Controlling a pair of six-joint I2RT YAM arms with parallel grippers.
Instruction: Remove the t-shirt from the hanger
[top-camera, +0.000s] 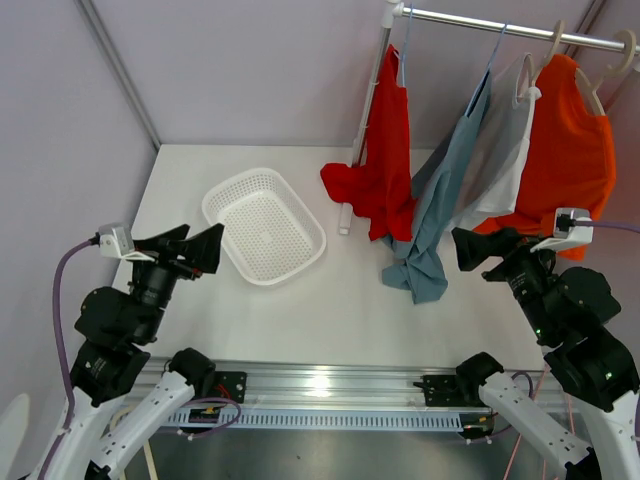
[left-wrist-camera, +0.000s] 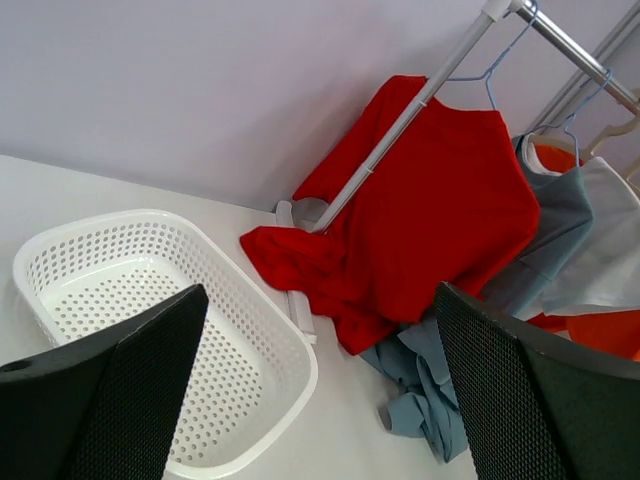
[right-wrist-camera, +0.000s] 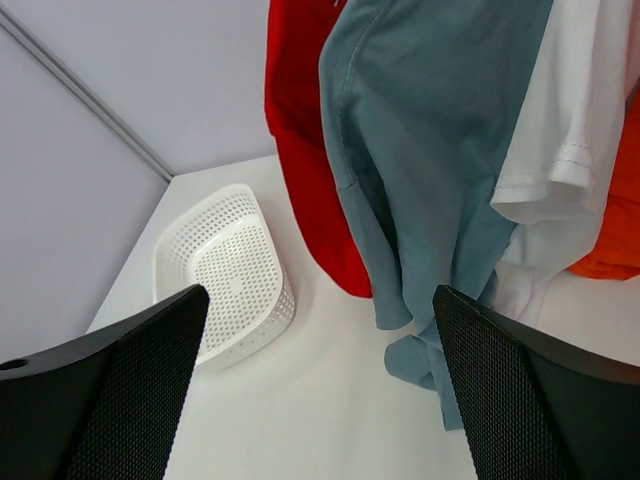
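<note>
**Both grippers wide open, no shirt in hand yet**

Nearest the lenses, the left gripper (top-camera: 190, 248) and the right gripper (top-camera: 482, 248) each hold their fingers spread apart, with nothing between them.

The grey-blue t-shirt (top-camera: 440, 190) hangs from the rail (top-camera: 500, 28) on a blue hanger (top-camera: 497, 50). It droops slack, and its lower end is bunched on the table (top-camera: 340, 310) below the rail. A red t-shirt (top-camera: 390, 150) hangs at the rail's left end. A white t-shirt (top-camera: 505, 150) and an orange t-shirt (top-camera: 570, 150) hang toward the right end. A white basket (top-camera: 265, 225) sits well left of the rail.

The task looks to be at its start, in the approach. Which shirt is meant cannot be told, though the right gripper faces the grey-blue one. The next move probably calls for reaching up to the cloth near the hanger, pinching it, and drawing it off the hanger's arm.

The top view and the left wrist view show the hooks on the rail. The left wrist view shows the red shirt's hanger clearly. The right wrist view shows hems close up, but no hangers.
</note>
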